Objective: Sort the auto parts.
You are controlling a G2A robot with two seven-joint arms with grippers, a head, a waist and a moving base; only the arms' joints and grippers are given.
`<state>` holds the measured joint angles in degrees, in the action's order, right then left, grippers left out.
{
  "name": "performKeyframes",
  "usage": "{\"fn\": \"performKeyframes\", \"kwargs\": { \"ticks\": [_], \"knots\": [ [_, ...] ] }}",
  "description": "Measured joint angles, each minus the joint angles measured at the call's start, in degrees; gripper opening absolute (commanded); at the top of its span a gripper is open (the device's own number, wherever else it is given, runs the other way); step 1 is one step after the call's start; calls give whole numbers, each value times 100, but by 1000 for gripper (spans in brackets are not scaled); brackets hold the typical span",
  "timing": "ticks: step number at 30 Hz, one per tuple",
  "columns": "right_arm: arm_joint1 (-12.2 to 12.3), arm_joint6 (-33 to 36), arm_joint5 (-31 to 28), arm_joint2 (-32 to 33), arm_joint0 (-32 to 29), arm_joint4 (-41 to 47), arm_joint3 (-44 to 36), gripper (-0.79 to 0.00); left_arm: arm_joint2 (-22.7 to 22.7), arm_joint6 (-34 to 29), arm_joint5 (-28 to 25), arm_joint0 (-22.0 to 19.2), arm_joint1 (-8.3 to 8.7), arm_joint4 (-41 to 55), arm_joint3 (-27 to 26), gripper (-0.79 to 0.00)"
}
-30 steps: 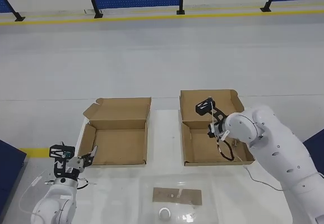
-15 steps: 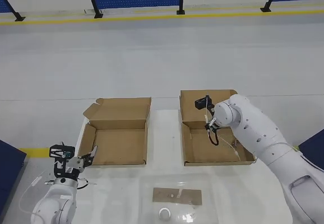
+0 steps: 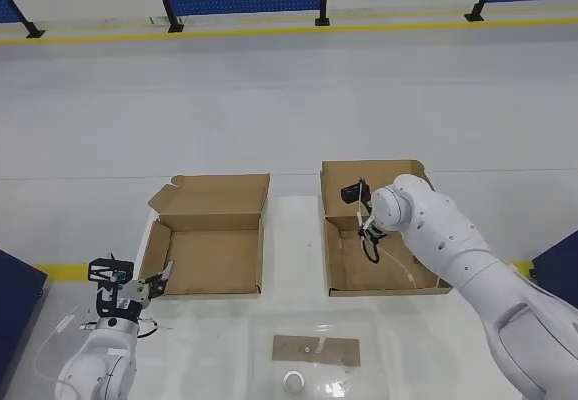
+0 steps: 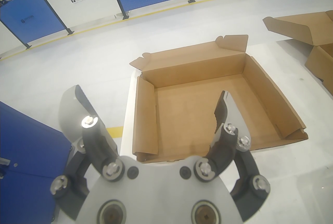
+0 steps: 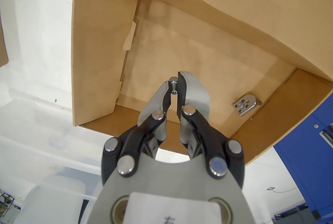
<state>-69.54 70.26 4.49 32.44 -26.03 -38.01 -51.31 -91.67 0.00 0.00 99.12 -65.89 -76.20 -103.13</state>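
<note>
The small bolt [image 5: 173, 82] you are sorting is pinched at the very tips of your right gripper [image 5: 174, 84]. Its two fingers are drawn in close on the bolt's shank, and the head pokes out just past them. The bolt hangs over the inside of the right box [image 5: 104, 35], clear of the cardboard floor and nearer the side wall that faces the other box than the opposite one. One metal plate [image 5: 245, 104] with several holes already lies flat on that box's floor, tucked near the middle of the side wall away from the other box and well apart from the bolt. From the top view you can see the right arm bent in over the far part of this box [image 3: 384, 282]. The lid flap stands open at the back. Your left gripper [image 4: 150, 92] has its fingers spread wide with nothing between them, and it sits just outside the near outer corner of the left box [image 4: 270, 94]. That box is open too, showing bare cardboard floor inside. Both boxes sit side by side on the white table [image 3: 294, 250], with a strip of tabletop between them. Closer to the robot, between the two arms, you have a clear bin [image 3: 259, 345]. A flat cardboard strip [image 3: 316, 349] and a small white ring [image 3: 294, 380] show through it, though you cannot tell how either one rests.
</note>
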Motion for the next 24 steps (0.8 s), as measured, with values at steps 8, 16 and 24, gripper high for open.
{"fn": "performKeyframes", "kwargs": {
  "ticks": [8, 16, 24],
  "knots": [
    [-91, -527, 430, 58, -301, 92, 47, -785, 0, 0, 0, 0, 0, 0, 0, 0],
    [-242, -852, 713, 51, -468, 196, 187, -785, 0, 0, 0, 0, 0, 0, 0, 0],
    [-426, -981, 879, -75, -487, 40, 486, -785, 0, 0, 0, 0, 0, 0, 0, 0]
  ]
}}
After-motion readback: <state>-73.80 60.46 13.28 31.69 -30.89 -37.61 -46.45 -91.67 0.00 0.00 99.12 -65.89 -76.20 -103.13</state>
